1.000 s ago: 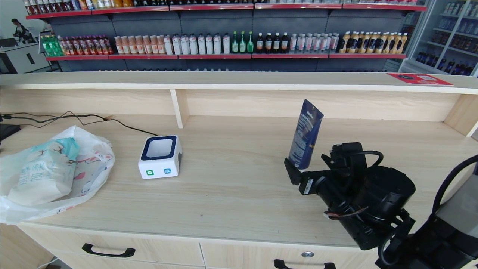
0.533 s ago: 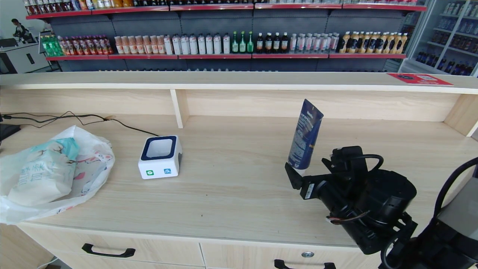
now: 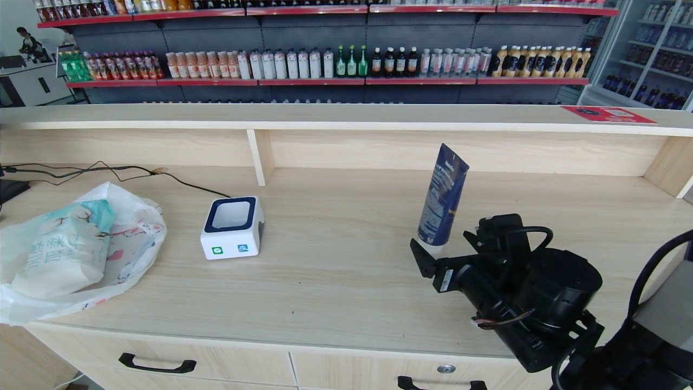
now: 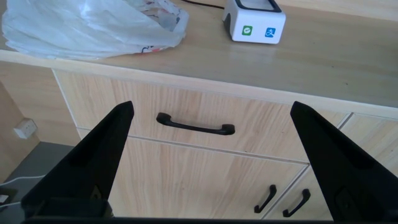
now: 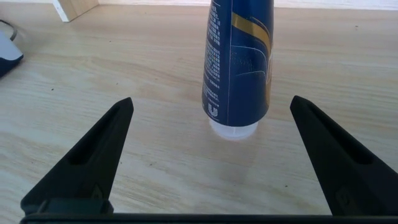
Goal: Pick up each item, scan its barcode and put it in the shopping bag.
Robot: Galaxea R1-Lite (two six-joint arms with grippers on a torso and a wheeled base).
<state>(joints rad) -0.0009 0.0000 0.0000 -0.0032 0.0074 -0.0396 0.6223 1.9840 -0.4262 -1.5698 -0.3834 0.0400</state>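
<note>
Right gripper (image 5: 211, 106): jaws wide, nothing held, low over the counter (image 3: 335, 271) and aimed at the tube (image 5: 239, 62). The tube stands on its cap (image 5: 231, 129), roughly centred in the gap but just ahead of the tips, touching neither finger. In the head view it leans a little. Step in hand, as I read it: get the grasp on the tube, with scan and bagging not yet done. To do it well, go straight in and keep the centring, because a tall tube on a small cap will probably tip if one finger arrives first. Land the pads on the lower body just above the cap, not on the cap itself. Squeeze lightly, since the body looks soft and would likely deform or slide. Fine print covers the tube's left side in the wrist view (barcode may be there, too small to tell), so close low on the tube and leave most of that face bare for the scanner (image 3: 231, 226). The scanner sits well to the left with its window facing up, so the printed face will need to turn down over it. The bag (image 3: 70, 249) lies further left at the counter edge, slumped, with a pack already inside; its mouth may need care at drop-off. Left gripper (image 4: 211, 106): also wide and empty, parked below counter level facing a drawer handle (image 4: 194, 126).
</note>
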